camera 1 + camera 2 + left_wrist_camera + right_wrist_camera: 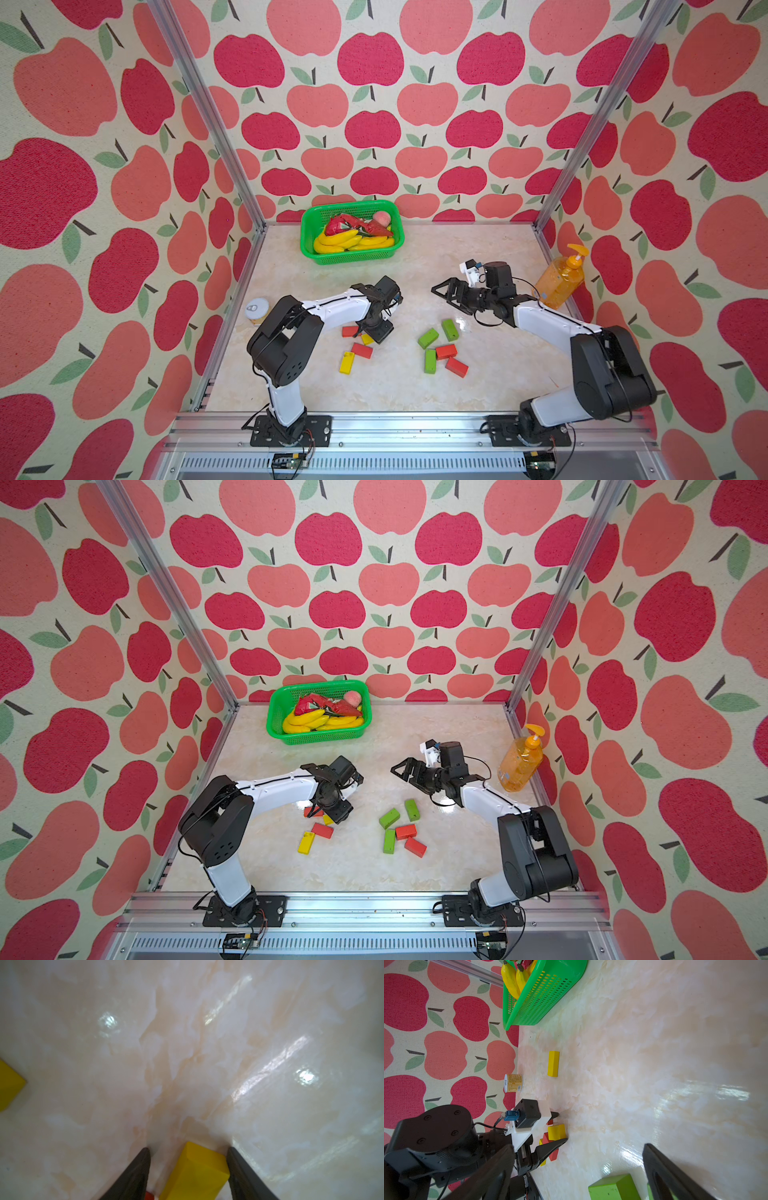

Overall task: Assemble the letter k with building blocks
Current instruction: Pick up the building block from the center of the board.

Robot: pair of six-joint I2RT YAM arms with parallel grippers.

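Pick-up step: my left gripper [188, 1148], half-open, straddles a yellow block [197, 1172] at frame bottom, unclamped. Next I'd close and lift. At mid-right, my right gripper [442, 295] gapes empty.

Left claw [188, 1150] points down, right claw [441, 291] gapes.

four red blocks [362, 350], three green blocks [428, 338], three yellow blocks [553, 1064], one basket [308, 232], one can [257, 309], one soap bottle [557, 282]
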